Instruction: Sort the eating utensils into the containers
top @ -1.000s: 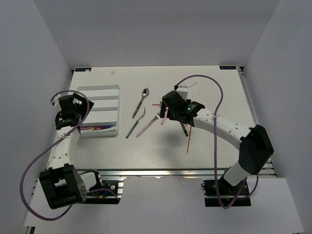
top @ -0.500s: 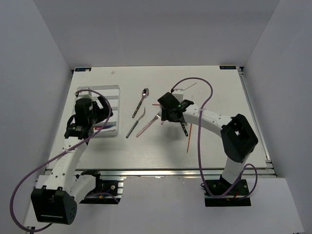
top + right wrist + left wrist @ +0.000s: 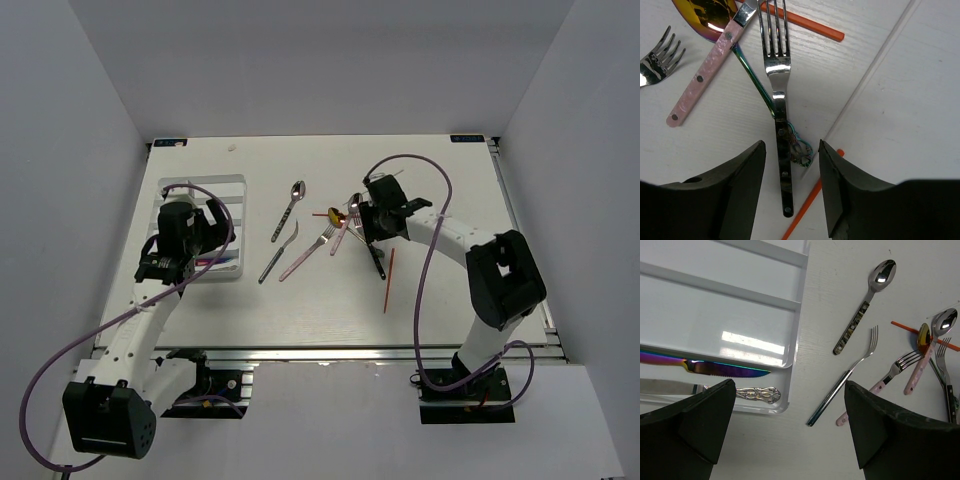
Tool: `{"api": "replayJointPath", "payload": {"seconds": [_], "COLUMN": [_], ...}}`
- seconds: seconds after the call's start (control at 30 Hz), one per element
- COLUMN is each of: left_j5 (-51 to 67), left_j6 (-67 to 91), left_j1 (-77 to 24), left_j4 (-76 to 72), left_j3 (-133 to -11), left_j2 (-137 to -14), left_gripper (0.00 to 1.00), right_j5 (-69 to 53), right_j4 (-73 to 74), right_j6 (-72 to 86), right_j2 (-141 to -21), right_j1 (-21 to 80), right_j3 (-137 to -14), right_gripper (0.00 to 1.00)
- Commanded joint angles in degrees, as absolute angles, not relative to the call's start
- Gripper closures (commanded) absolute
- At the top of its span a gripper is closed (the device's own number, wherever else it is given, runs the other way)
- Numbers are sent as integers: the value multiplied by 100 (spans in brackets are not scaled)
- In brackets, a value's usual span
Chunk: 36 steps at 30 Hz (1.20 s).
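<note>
The tray (image 3: 200,181) lies at the left of the top view, its compartments running left to right and its left rim near the table's left edge. In the left wrist view an iridescent knife (image 3: 715,368) lies in one lower compartment. A silver handle (image 3: 757,394) lies in the compartment nearest the bottom of the frame — part of that piece is hidden behind a finger. The left gripper (image 3: 789,405) hangs over the tray's right half, jaws spread wide, holding nothing.

The other utensils lie on the table (image 3: 480,170). Just right of the tray are a spoon (image 3: 288,212), a slim fork (image 3: 278,253) and a pink fork (image 3: 306,256). At centre frame a gold spoon (image 3: 710,12), a pink spoon (image 3: 702,85) and a black-handled fork (image 3: 777,100) cross one another by a red stick (image 3: 805,20). The right gripper (image 3: 791,150) sits low over that fork, jaws about half open. One finger stands on each side of the black handle with a gap showing on both sides — nothing is gripped. A second red stick (image 3: 388,280) lies lower right of the cluster.

The widest open table is at the lower middle of the top view and along the far edge. Walls (image 3: 100,100) rise close at the left, back and right.
</note>
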State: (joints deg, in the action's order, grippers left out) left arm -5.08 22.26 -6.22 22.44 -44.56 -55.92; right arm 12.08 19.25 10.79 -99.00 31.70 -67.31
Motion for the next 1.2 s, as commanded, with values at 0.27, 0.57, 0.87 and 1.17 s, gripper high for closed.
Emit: {"api": "replayJointPath", "payload": {"seconds": [0.27,0.57,0.87,1.17], "left_j5": [-404,-360,-290,-281], "left_j6": [2118,2118,2118,2118], "left_j1": [-659,-659,-668,-668], "left_j4": [2259,2259,2268,2276], "left_j3": [-4456,-4474,-4465,-4474], "left_j2": [-5625,-5704,-5739,-5722], "left_gripper": [2,2,2,2], "right_j5": [263,448,361,431], "right_j4": [1785,1749,1740,1784], "right_j6": [396,369,413,413], "right_j2": [-10415,-10591,-10731,-10714], "right_j1": [3023,3023,3023,3023], "right_j3": [-7014,-6952,-6926,-6943], "right_gripper": [54,61,69,88]}}
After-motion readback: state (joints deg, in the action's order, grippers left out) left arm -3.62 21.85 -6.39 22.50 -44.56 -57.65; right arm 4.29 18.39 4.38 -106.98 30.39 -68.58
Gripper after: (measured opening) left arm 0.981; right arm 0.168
